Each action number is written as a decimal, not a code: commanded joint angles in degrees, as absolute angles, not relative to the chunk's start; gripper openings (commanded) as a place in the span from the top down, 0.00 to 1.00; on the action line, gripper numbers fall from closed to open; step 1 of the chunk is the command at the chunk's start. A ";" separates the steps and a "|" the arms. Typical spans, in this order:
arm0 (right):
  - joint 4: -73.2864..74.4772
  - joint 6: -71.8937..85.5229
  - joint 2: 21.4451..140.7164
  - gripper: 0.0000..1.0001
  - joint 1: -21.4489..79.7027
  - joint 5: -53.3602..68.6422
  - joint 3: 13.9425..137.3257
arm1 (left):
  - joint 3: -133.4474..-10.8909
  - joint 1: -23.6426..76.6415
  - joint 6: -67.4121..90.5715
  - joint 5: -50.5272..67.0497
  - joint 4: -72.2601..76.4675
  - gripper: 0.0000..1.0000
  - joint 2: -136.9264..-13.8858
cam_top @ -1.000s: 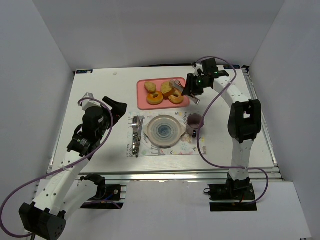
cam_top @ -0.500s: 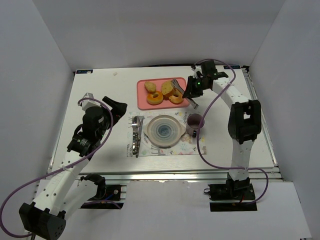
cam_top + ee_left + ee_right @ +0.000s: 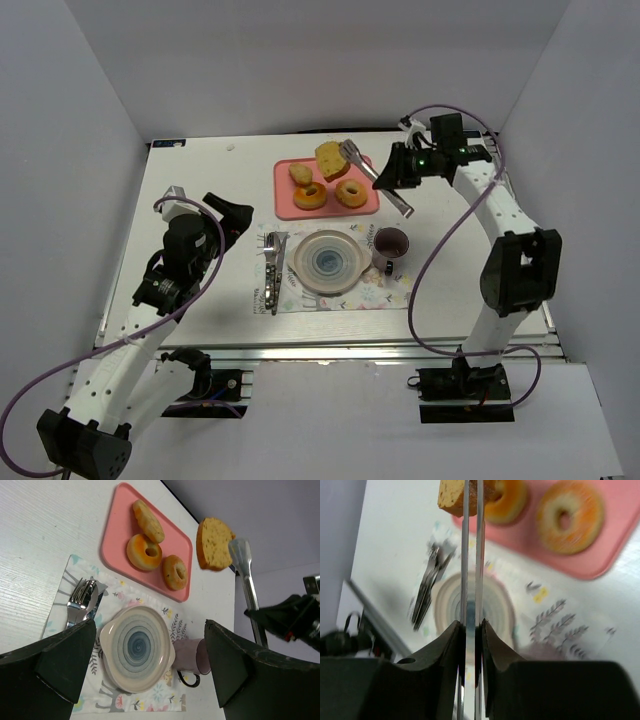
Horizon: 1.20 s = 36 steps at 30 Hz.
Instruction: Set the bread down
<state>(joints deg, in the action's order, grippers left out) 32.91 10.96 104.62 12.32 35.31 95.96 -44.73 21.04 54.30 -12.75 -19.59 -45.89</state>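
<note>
Looking from above, the right gripper (image 3: 395,172) clenches metal tongs (image 3: 372,172) pinching 1 bread piece (image 3: 332,158) at the far edge of the pink tray (image 3: 285,190). Left wrist: bread piece raised clear of the tray, left gripper (image 3: 150,625) released, spread wide. Right wrist: tong blades nearly together.

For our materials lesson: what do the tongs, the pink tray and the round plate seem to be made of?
Tongs: metal, probably steel; grey and shiny.
Pink tray: likely plastic; uniform matte colour, rounded rim.
Plate: probably glazed ceramic; glossy concentric rings.
</note>
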 commanded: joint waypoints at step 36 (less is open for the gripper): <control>40.70 -8.53 89.54 0.59 17.14 36.06 81.11 | -43.24 20.92 54.14 -13.10 -18.02 0.02 -41.92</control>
